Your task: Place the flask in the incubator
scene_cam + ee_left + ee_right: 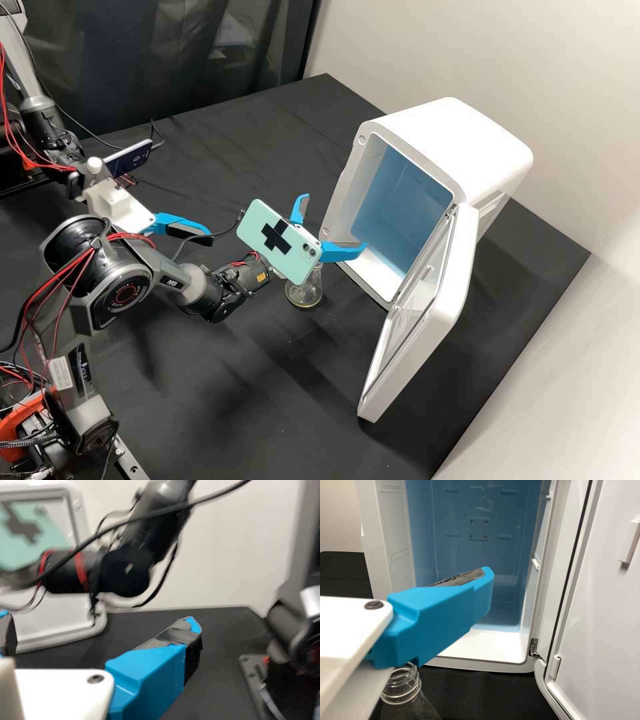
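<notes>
The Erlenmeyer flask (305, 291) stood upright on the black surface (233, 373), just in front of the incubator's open mouth and not yet inside it. It was clear glass, with a narrow ringed neck above a broad conical base. It would likely be light and rigid, smooth enough to slip, and quick to break if knocked over or dropped. The neck looked the sensible place to pinch it, since the sloping cone would tend to squeeze out from between the fingers. A faint yellowish tint showed at its base, but whether that was liquid could not be told, nor whether the mouth was capped. Just above it hung the right claw (325, 230), its blue fingers spread wide and grasping nothing, one finger lying over the neck in the right wrist view. A mint smartphone (280, 240) fixed to that wrist hid the top of the flask in the high view. The white incubator (460, 143) faced the flask with its door (427, 300) swung wide open beside the mouth. Its pale blue chamber showed bare walls and a bare floor behind a low white sill, which the flask's base would probably have to be lifted over. The left claw (200, 233) sat well back from the flask, its fingers parted with nothing between them
</notes>
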You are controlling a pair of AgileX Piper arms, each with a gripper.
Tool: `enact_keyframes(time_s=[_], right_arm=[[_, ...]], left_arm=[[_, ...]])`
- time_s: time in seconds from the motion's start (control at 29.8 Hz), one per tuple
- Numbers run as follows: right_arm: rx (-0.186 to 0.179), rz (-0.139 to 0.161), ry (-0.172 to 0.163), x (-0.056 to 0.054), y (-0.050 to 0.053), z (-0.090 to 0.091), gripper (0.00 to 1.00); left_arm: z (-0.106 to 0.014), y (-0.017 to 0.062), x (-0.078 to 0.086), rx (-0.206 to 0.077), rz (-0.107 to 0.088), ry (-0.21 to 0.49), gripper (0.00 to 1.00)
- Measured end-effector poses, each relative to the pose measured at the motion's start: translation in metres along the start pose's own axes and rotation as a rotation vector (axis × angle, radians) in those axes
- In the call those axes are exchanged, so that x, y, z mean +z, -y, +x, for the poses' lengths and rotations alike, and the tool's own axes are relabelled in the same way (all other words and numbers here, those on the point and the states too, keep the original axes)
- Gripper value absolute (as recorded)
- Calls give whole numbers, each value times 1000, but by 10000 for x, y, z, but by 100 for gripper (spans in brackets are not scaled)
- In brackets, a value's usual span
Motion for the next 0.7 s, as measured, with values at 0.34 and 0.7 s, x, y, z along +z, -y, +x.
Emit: enact_keyframes(time_s=[0.34, 0.7], right_arm=[[0, 0, 0, 0, 0, 0, 100], [0, 0, 0, 0, 0, 0, 100]], left_arm=[[-103, 147, -470, -74, -31, -165, 100], [-291, 237, -746, -112, -62, -277, 100]])
